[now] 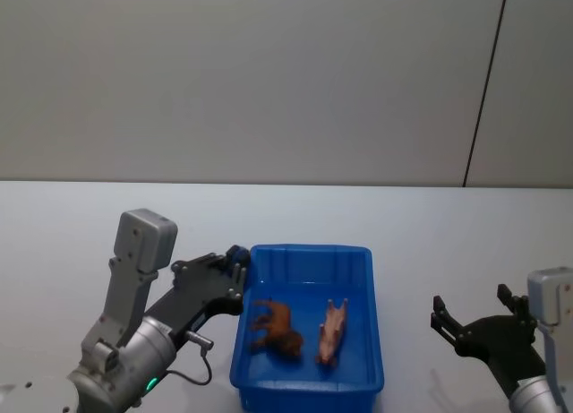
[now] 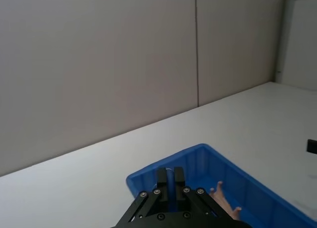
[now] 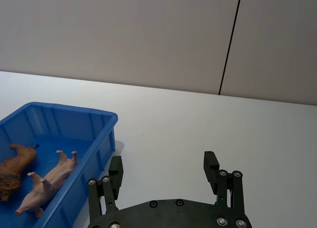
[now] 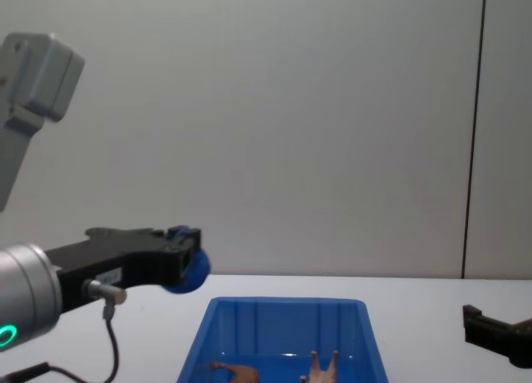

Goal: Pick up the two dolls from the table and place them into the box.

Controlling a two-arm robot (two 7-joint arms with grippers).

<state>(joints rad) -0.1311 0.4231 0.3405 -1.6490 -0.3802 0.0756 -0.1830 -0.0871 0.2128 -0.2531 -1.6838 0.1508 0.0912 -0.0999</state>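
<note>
- Right claw (image 3: 163, 171), closest to the lens in its wrist view, stood wide open with nothing between its fingers, hovering above the table (image 1: 448, 225) to the right of the box (image 1: 376, 368).
- Left claw (image 1: 235, 268) hung above the box's far-left corner with its fingers closed on a round blue thing.
- Just beyond the left claw and below it, both dolls lay on the box floor: the brown doll (image 1: 275, 328) nearer that claw, the pink doll (image 1: 331, 332) beside it, toward the right claw, the two close but apart.
- By my reading, placing was done and what remained was pulling clear.
- To do that well, each claw should rise straight up first, then draw back outward, so the left claw's fingers would not catch the rim and shift the box.
</note>
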